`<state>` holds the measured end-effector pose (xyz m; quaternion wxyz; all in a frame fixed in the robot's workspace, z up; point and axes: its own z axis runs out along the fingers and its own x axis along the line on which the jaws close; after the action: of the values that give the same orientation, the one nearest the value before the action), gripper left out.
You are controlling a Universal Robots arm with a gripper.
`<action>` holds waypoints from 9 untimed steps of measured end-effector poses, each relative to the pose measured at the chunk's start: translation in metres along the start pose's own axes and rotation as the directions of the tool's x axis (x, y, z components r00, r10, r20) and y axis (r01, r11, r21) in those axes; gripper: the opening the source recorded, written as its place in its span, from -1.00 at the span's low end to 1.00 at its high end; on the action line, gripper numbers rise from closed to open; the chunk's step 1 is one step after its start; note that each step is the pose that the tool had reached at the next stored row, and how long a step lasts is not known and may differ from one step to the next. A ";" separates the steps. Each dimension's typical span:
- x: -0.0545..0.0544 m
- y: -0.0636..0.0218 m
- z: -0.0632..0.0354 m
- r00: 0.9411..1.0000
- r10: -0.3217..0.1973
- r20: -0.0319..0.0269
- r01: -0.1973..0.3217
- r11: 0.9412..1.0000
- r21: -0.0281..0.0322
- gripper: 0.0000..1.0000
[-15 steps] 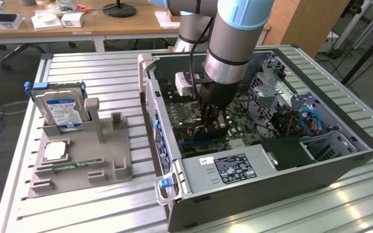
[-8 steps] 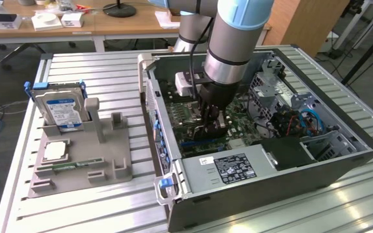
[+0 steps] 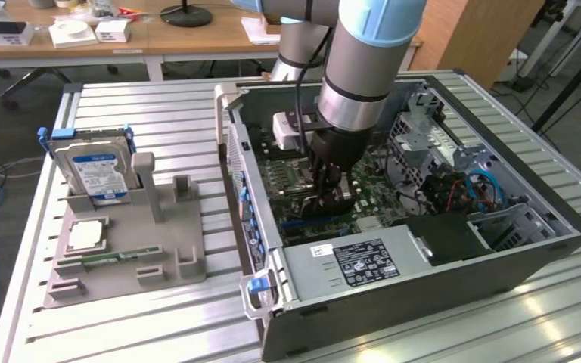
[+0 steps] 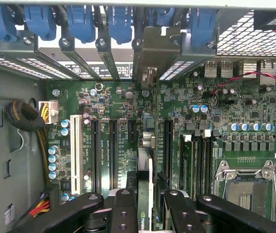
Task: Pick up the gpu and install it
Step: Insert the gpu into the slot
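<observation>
One step done: gpu (image 4: 146, 165) clenched edge-on in gripper (image 4: 148, 200), inside computer case (image 3: 422, 302), over motherboard (image 4: 113, 97) slots. Seating in slot not yet evident.

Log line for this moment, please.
hand: shut on gpu | gpu: edge-on over motherboard slots, inside computer case | seated: cannot tell

Hard drive (image 3: 91, 170) upright in grey holder (image 3: 175, 253), CPU chip (image 3: 87, 234) flat nearby.
</observation>
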<state>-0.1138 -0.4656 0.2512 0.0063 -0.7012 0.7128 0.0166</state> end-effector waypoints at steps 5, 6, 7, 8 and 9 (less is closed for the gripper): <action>0.000 -0.0001 -0.0040 1.000 0.000 0.001 0.000 1.000 0.001 -0.47; 0.000 0.0000 -0.0054 1.000 0.000 0.001 0.000 1.000 0.001 -0.47; 0.000 0.0000 -0.0057 1.000 0.000 0.001 0.000 1.000 0.002 -0.47; 0.000 0.0000 -0.0057 1.000 0.000 0.001 0.000 1.000 0.002 -0.47; 0.000 0.0000 -0.0057 1.000 0.000 0.001 0.000 1.000 0.002 -0.47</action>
<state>-0.1137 -0.4656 0.2569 0.0074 -0.7012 0.7127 0.0163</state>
